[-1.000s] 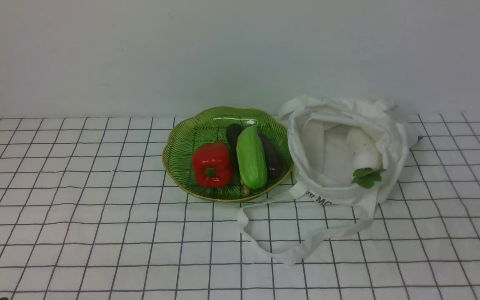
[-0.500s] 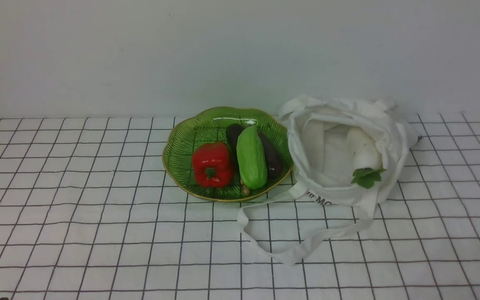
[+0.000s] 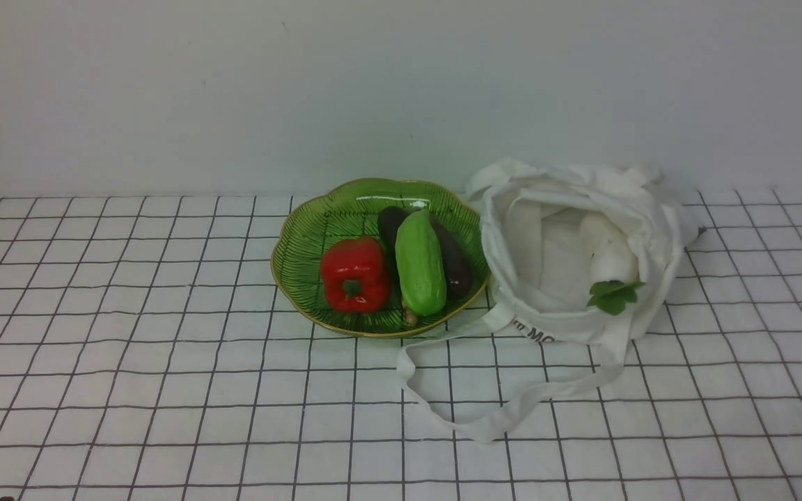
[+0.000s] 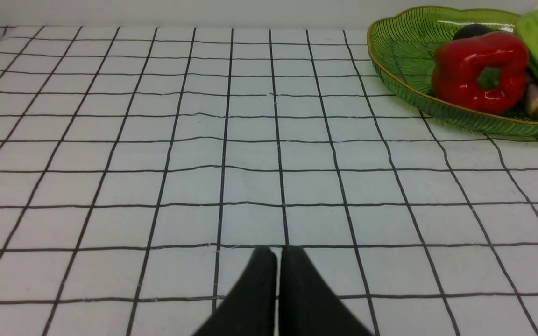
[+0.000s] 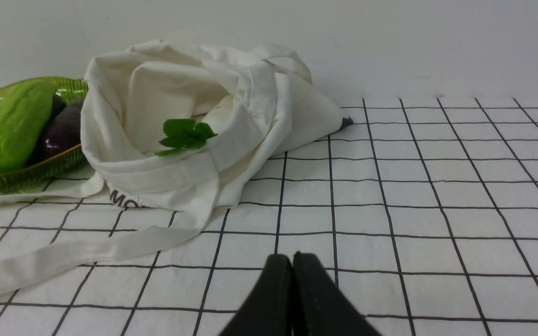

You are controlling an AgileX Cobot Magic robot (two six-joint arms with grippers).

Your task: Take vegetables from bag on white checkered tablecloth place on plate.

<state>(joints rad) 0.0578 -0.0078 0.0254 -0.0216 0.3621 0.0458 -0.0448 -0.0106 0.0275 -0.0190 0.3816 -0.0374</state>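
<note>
Spreading flat across the whole surface: white checkered tablecloth (image 3: 129, 362), thin dark lines forming small squares, slightly rippled. Slumping at the right rear: soft white cloth bag (image 3: 651, 229), mouth gaping, long flat strap (image 3: 470, 417) looping forward, black letters partly showing. Sitting just beside it, rim touching the cloth: shallow glossy green plate (image 3: 303, 243), scalloped, gold-edged, veined. Lying in the plate: smooth light-green cucumber-like vegetable (image 3: 420, 264), resting against a dark purple eggplant (image 3: 455, 268), shiny red bell pepper (image 3: 354, 273) alongside. Nestling inside the bag: stubby white radish (image 3: 606, 254), green leaves (image 3: 611, 296) poking over the edge. Hovering low over bare cloth, well apart from everything: left gripper (image 4: 278, 254) and right gripper (image 5: 292, 259), black fingers pressing together, pinching nothing.
</note>
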